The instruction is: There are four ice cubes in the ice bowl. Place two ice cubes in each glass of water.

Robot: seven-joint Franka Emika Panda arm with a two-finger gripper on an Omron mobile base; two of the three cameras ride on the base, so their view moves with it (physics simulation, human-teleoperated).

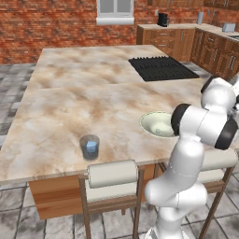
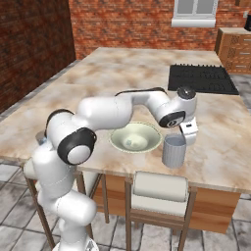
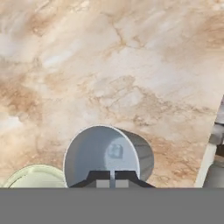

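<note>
You have the gripper (image 3: 112, 177) just above the right glass (image 2: 174, 151), near the counter's front edge beside the bowl (image 2: 135, 137). Its tips sit almost together with only a thin slit between them; whether they pinch anything you cannot tell. One cube (image 3: 115, 151) lies in that glass. The left glass (image 1: 89, 147), near the front edge, holds at least one cube (image 1: 91, 147). A pale speck (image 1: 158, 131) in the bowl is probably a cube left to move. No writing or labels can be read.
</note>
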